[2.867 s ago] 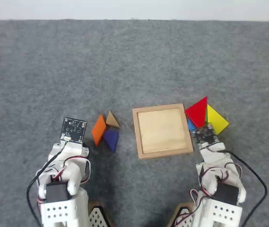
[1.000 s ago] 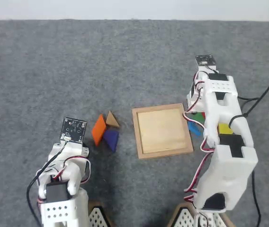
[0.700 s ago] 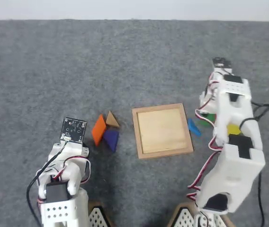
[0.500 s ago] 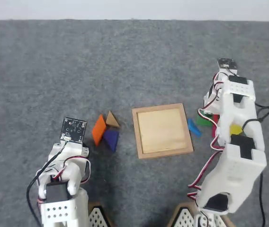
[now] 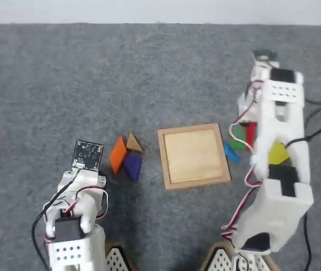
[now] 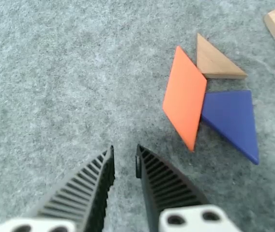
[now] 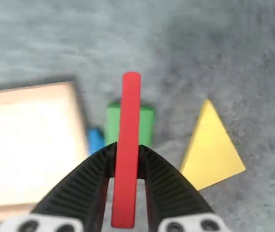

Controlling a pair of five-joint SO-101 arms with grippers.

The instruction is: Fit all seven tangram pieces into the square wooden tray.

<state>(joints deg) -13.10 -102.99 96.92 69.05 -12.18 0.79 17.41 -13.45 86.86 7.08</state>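
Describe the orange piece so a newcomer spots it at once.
Find the wooden tray mid-table. Left of it lie three pieces. The orange piece is farthest from the tray, a parallelogram beside the tan triangle and blue triangle.

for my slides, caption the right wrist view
Right claw holds red piece edge-on; green piece, yellow triangle and wooden tray lie beyond

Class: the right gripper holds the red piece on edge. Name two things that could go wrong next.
Held on edge by the right gripper, the red piece may catch the rim of the wooden tray instead of lying flat. If it slips, it could knock the green piece close by.
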